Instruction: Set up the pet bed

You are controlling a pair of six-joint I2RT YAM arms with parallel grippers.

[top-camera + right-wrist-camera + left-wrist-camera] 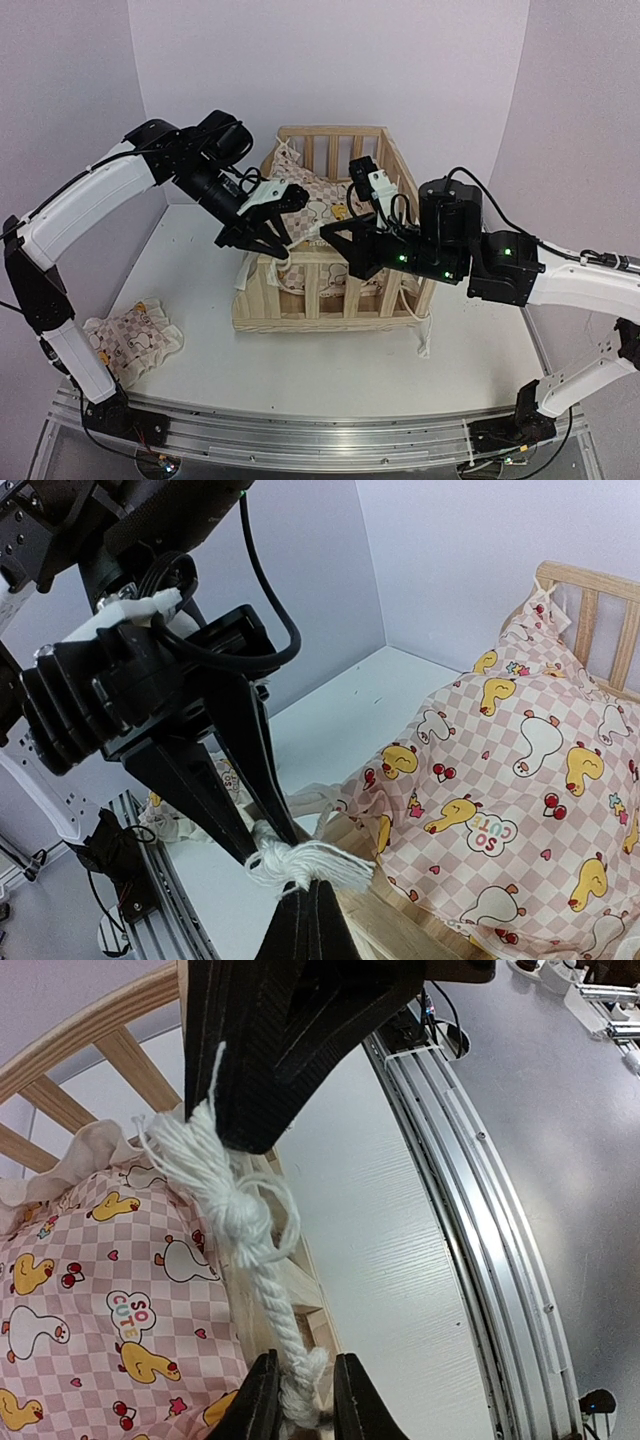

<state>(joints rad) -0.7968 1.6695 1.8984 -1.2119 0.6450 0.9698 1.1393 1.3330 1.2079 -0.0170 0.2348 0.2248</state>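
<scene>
The pet bed's pine slatted frame (pixel 330 300) stands mid-table with the duck-check cushion (pixel 320 200) inside it. Over the bed's front left corner both grippers meet on a white tie string (pixel 275 1300). My left gripper (pixel 300 1400) is closing on the twisted part below a knot (pixel 240 1215). My right gripper (pixel 308 892) is shut on the string's frayed end (pixel 310 862), just above the knot. The top view shows the left gripper (pixel 262 248) and right gripper (pixel 325 232) tip to tip above the front rail. The cushion (pixel 500 780) lies against the rail (pixel 590 580).
A small matching duck-check pillow (pixel 130 340) lies on the table at the near left. Another white string (pixel 422 335) hangs off the bed's front right corner. Metal rails (pixel 480 1210) run along the table's near edge, and white walls close the back and sides.
</scene>
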